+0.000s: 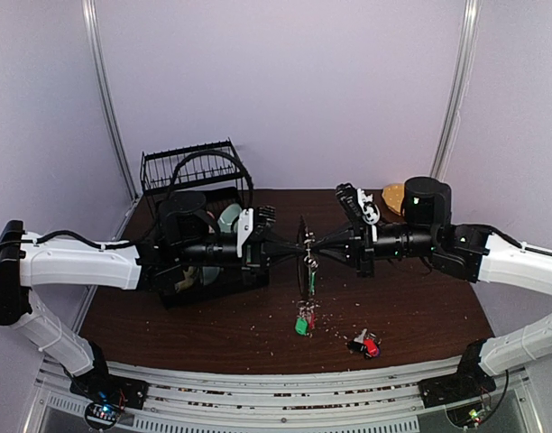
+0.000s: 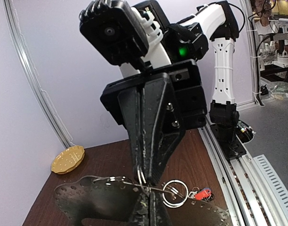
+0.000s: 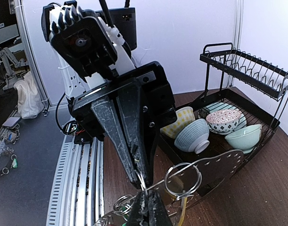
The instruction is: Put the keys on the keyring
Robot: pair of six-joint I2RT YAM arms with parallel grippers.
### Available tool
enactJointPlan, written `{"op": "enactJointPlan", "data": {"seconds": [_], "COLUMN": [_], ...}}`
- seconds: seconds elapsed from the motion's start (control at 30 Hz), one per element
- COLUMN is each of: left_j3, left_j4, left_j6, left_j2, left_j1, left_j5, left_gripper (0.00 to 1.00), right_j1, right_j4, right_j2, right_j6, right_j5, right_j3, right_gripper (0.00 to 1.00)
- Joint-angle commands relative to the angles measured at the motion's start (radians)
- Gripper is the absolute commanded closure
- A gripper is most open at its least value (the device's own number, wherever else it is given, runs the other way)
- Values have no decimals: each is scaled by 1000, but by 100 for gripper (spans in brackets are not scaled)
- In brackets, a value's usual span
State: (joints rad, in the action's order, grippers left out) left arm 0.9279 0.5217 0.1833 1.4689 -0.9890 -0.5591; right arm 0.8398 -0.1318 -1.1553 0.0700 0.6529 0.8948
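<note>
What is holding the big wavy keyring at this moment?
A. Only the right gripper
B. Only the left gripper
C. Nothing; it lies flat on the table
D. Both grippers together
D: in the overhead view the left gripper and the right gripper meet from opposite sides, both shut on the keyring, which hangs edge-on above the table.

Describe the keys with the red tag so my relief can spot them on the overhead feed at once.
Start from the dark brown table and follow its near edge to a little right of centre. A small bunch of keys lies there, to the right of the green-tagged key. It is the only bunch showing red and black tags.
</note>
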Motion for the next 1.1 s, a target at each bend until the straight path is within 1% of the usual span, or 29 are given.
{"op": "enactJointPlan", "data": {"seconds": [0.0,0.07,0.23,0.37,0.47,0.57,0.63,0.67,0.73,0.8,0.9,1.07], "left_j3": [55,61,30,-4,-22,-42,-55,-57,-49,-35,-22,-17], "left_j4": [89,85,123,129,107,86,84,82,85,110,144,130], "left_j6": [-19,-30,-50,-34,-17,-13,-13,-10,-14,-53,-92,-91], "left_j2": [12,14,-8,-42,-64,-85,-102,-107,-103,-90,-73,-61], "left_j1": [-12,-13,-12,-11,-6,11,25,27,27,27,27,27], "left_j5": [-25,-30,-24,5,25,21,15,18,10,-12,-78,-133], "left_gripper": [100,100,82,80,80,72,65,64,64,69,74,73], "right_j1": [10,11,10,10,8,9,7,7,7,8,8,7], "right_j4": [-71,-96,-151,-209,-297,-338,-354,-360,-385,-400,-399,-408], "right_j2": [12,17,22,25,25,19,17,15,9,-5,-22,-30], "right_j6": [-22,-30,-49,-77,-116,-132,-134,-136,-150,-161,-163,-162], "right_j5": [11,11,5,18,57,91,113,120,134,146,145,144], "right_j3": [-20,-23,-36,-52,-76,-85,-88,-90,-94,-96,-87,-80], "right_gripper": [100,100,100,100,100,100,100,100,100,100,100,100]}}
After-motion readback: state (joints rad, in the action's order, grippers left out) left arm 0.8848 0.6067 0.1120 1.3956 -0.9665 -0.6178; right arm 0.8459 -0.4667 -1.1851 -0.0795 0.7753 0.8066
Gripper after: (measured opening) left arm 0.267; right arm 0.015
